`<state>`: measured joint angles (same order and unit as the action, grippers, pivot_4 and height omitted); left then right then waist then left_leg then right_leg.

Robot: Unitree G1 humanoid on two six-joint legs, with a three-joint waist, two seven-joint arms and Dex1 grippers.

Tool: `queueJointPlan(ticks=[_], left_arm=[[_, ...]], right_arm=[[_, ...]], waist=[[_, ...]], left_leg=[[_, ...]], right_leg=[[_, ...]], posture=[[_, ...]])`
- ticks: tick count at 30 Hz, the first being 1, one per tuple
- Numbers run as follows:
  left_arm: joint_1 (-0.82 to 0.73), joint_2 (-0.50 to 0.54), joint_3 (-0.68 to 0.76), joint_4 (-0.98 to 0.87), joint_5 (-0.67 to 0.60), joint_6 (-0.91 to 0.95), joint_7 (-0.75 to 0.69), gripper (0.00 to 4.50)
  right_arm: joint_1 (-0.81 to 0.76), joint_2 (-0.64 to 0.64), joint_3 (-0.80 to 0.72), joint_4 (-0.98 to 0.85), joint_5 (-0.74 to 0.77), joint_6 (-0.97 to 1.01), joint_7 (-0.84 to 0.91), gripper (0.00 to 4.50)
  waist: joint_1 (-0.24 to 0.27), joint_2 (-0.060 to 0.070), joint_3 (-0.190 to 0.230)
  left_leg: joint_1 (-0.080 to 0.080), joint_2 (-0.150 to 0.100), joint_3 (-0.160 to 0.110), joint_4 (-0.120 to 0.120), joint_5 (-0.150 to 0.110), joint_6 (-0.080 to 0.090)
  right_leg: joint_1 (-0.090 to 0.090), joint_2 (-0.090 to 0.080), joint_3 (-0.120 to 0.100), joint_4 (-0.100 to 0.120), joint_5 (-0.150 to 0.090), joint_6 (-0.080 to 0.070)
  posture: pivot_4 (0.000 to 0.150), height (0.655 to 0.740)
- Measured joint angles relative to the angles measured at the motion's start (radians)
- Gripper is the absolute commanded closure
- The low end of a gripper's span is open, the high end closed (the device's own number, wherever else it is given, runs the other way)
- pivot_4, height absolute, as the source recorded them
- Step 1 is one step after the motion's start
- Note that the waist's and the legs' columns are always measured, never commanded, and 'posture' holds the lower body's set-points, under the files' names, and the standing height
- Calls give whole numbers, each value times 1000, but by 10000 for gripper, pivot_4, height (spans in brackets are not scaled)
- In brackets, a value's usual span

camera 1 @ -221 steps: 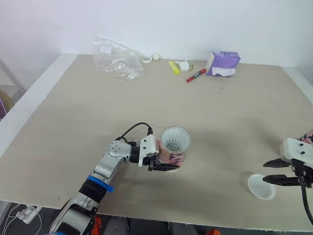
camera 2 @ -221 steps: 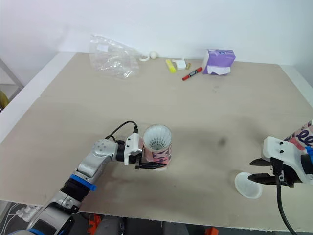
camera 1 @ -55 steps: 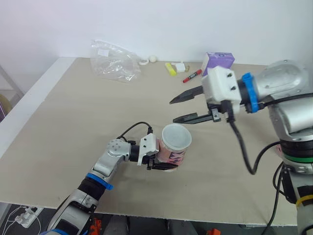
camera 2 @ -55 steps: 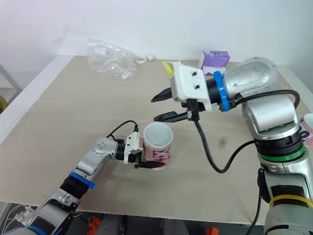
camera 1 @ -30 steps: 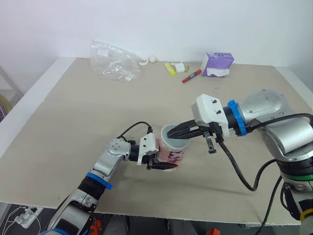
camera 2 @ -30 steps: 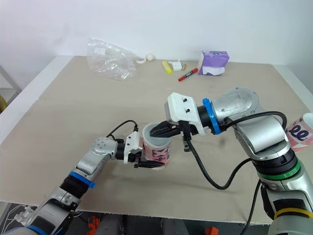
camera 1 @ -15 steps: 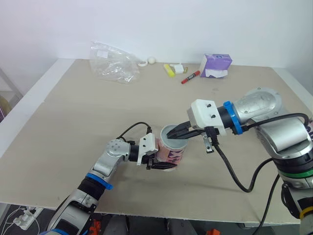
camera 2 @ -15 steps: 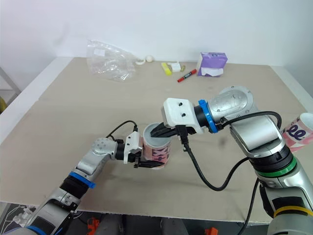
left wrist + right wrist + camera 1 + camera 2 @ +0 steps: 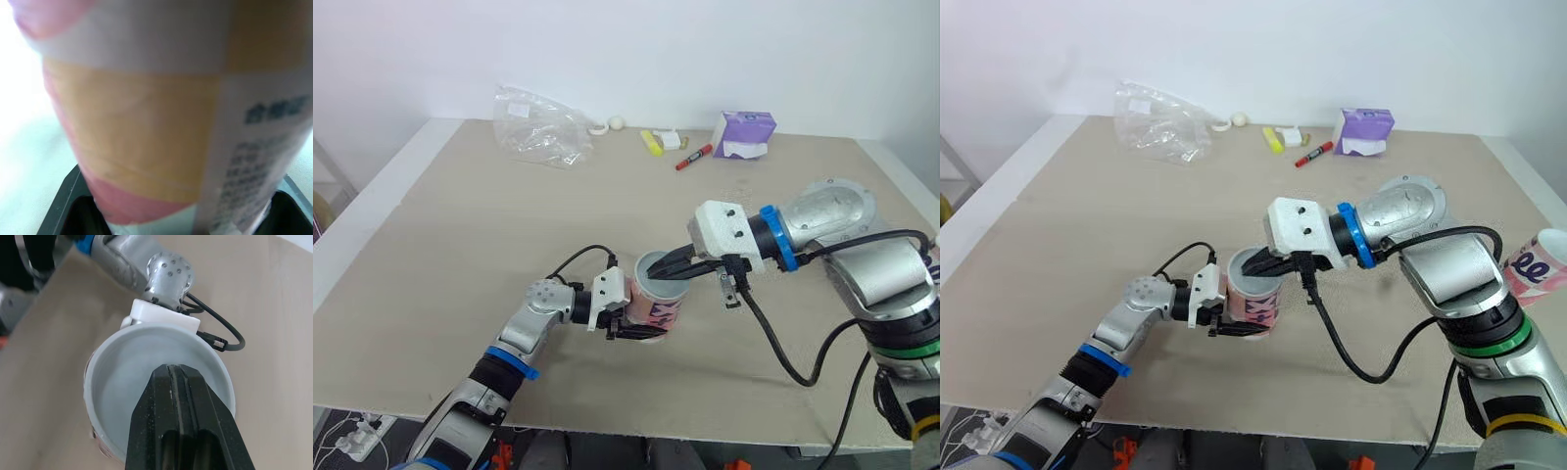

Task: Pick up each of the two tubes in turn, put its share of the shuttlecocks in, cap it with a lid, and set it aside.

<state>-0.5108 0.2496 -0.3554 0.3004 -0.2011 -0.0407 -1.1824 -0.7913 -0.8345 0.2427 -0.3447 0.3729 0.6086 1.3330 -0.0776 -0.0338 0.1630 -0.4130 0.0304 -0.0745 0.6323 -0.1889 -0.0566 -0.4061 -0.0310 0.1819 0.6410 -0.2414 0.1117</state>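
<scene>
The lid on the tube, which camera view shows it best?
The right wrist view: it looks into the lid, most of its rim visible, with the shut right gripper reaching into it. The eye views show it as a slanted oval, partly behind that gripper. The left wrist view shows the tube wall.

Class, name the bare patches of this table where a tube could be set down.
Free: the left side of the table, between bag and left hand; the middle, between marker and right hand. Crowded: the back edge (bag, marker, tissue pack) and around the tube, where both hands meet.
</scene>
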Motion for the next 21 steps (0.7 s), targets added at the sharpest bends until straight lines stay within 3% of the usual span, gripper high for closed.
queueJointPlan(ticks=[5,8,12,15,19,21], left_arm=[[0,-1,-3,-16,1,-1,-2,17703],[-3,0,-2,-18,0,-2,-2,17703],[-8,1,-1,-17,0,-2,-2,17703],[-12,5,3,-15,0,-2,-5,17703],[-12,12,5,-11,0,6,-12,2560],[-11,23,5,-7,1,5,-24,0]], right_arm=[[21,-48,-143,26,150,161,-7,43549],[82,-104,-337,32,251,221,-31,43549],[304,-125,-574,-1,322,241,-66,43549],[519,-104,-658,-68,317,194,-92,43549],[726,-37,-691,-162,289,98,-134,45000],[824,15,-676,-190,255,32,-160,38118]], waist=[[4,0,2],[5,0,2],[8,-1,3],[7,-1,3],[3,0,4],[3,-1,6]], left_leg=[[-11,-1,0,0,1,1],[-10,0,0,-3,0,1],[-10,0,-2,-7,0,1],[-10,0,-2,-7,1,1],[-9,-1,-2,-7,1,1],[-10,0,-2,-7,1,1]], right_leg=[[-3,0,0,0,0,0],[-4,0,0,-1,0,0],[-3,1,-1,-1,-2,0],[-3,1,-1,-1,-2,0],[-3,1,-1,-1,-2,1],[-4,2,-1,-1,-2,1]], posture=[[1500,7400],[1500,7400],[1500,7400],[1500,7400],[1500,7400],[1500,7400]])
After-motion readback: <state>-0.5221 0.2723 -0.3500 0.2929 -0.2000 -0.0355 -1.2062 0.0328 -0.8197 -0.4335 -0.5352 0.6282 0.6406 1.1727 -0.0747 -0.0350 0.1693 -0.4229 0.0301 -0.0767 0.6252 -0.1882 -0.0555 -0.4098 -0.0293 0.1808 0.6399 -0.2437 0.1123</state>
